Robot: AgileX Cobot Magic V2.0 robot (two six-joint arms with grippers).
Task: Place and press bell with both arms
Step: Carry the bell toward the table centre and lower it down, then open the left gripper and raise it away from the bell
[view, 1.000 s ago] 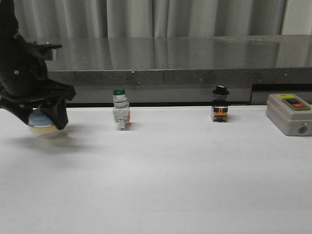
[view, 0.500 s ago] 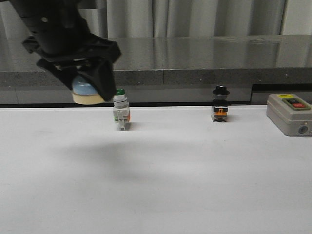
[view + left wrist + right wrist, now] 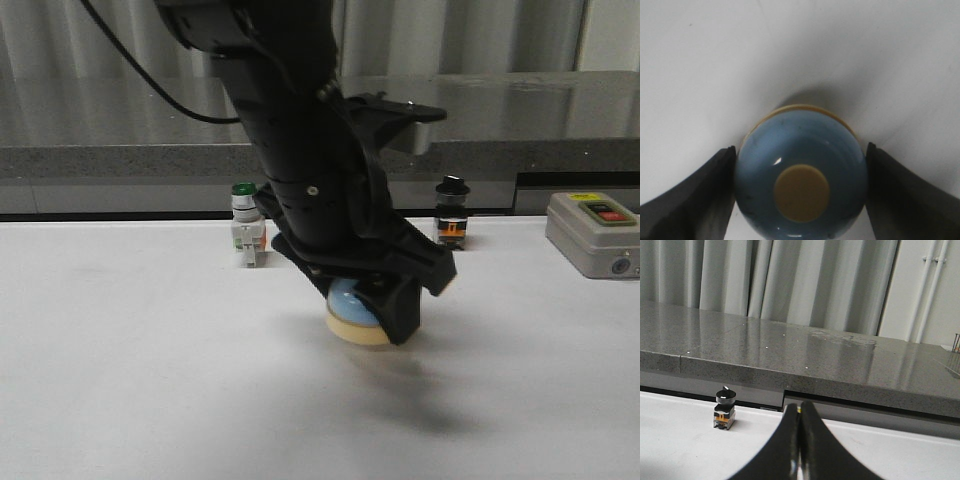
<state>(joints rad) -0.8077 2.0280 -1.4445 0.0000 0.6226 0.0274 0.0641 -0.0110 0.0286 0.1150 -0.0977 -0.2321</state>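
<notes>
In the front view the left arm fills the centre of the frame, reaching down from the upper left, and its left pincer sits just below the middle of the picture. The pincer is clenched around the bell, whose light-blue dome and cream base show between the black fingers. The base looks to be just above the white tabletop, with a soft shadow spreading beneath and to the lower right; whether it touches cannot be told from this view.

The left wrist view looks straight down on the bell in the lower centre of the frame: the blue dome, the cream knob on top and a sliver of cream base at its upper edge. One black finger presses against the dome from the lower left, and the other from the lower right, both touching it.

Behind the arm in the front view, a green-capped switch stands at centre left and a black-knobbed switch at centre right, both near the tabletop's far edge. A grey box with red and green buttons sits at the right edge.

In the right wrist view the right pincer rises from the bottom centre with its fingers pressed together and nothing between them. The black-knobbed switch stands at the left of that frame, below the grey stone counter.
</notes>
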